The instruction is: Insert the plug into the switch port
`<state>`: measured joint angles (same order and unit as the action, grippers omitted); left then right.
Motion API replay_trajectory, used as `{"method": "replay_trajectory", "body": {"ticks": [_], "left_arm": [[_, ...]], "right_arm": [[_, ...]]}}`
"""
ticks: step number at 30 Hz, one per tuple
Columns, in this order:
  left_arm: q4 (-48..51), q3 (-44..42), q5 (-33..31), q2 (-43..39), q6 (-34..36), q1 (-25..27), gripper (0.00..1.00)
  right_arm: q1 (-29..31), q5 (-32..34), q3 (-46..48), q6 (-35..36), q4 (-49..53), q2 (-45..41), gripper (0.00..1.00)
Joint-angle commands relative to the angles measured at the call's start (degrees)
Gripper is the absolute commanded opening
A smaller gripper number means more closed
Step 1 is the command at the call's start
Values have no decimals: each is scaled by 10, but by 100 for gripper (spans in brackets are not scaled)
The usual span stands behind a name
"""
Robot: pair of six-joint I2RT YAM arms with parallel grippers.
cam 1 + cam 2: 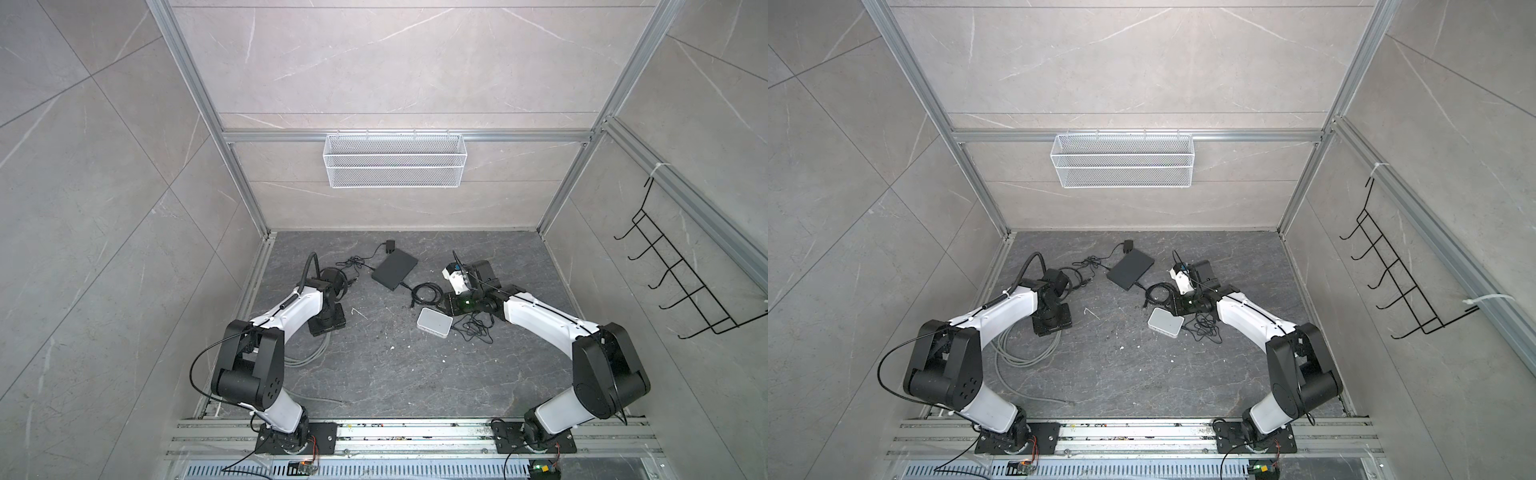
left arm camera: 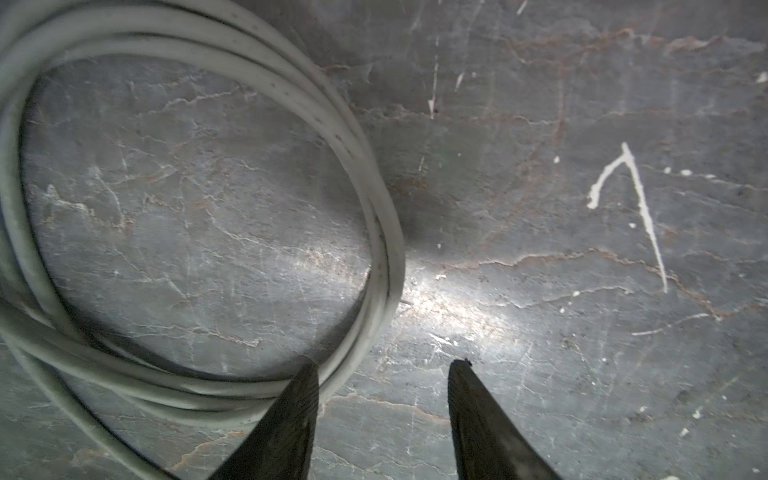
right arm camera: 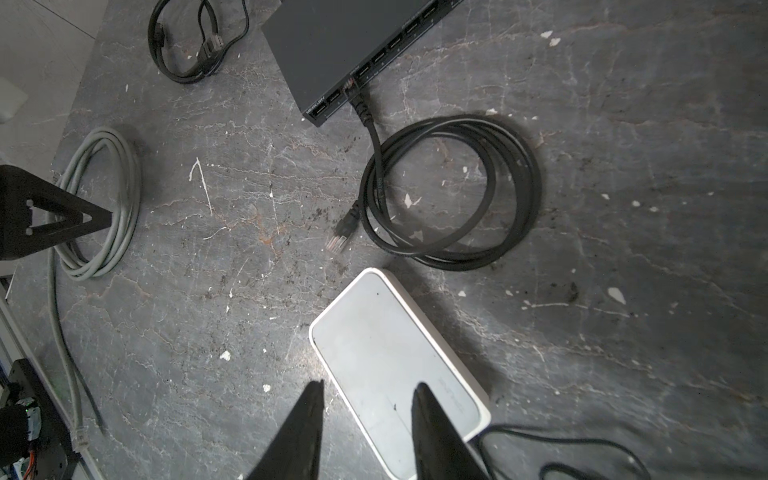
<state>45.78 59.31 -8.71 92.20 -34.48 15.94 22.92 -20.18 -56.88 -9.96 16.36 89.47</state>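
Observation:
The black switch [image 1: 395, 271] [image 3: 332, 37] lies flat at the back middle of the floor, its row of ports facing the right arm. One end of a coiled black cable [image 3: 453, 187] sits in a port near the switch's corner. The cable's free plug [image 3: 337, 240], with a clear tip, lies loose on the floor between the coil and a white box [image 3: 374, 345]. My right gripper [image 3: 371, 384] hovers open and empty over the white box's edge. My left gripper [image 2: 385, 363] hangs open and empty over bare floor, beside a grey cable coil [image 2: 386, 232].
A thin black cord tangle [image 1: 473, 330] lies beside the white box [image 1: 434, 328]. Behind the switch sits a black power adapter [image 1: 390, 246], and to the switch's left lies another black cord bundle [image 3: 187, 54]. The grey coil [image 1: 1025, 345] lies under the left arm. A wire basket [image 1: 395, 160] hangs on the back wall.

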Motion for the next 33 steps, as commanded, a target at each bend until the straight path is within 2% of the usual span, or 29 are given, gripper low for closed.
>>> {"method": "replay_trajectory", "body": {"ticks": [1,6,9,12,18,22,27,33], "left_arm": [[-9,-7,-10,22,7,-14,53],[-34,-8,18,50,14,-17,47],[-48,2,27,67,11,-19,35],[-56,31,29,93,4,-20,27],[-73,111,35,141,-12,-40,20],[-70,164,37,174,-20,-63,20],[-79,182,64,189,-40,-98,29],[-69,181,93,148,51,-100,44]], "right_arm": [[5,-1,8,-11,1,-18,39],[5,0,10,-6,12,-24,39],[5,-1,9,-8,13,-25,38],[5,-1,9,-11,11,-25,38],[7,1,9,-14,13,-29,38],[9,4,20,-16,13,-38,38],[13,9,35,-24,12,-53,38],[14,16,44,-17,18,-64,38]]}}
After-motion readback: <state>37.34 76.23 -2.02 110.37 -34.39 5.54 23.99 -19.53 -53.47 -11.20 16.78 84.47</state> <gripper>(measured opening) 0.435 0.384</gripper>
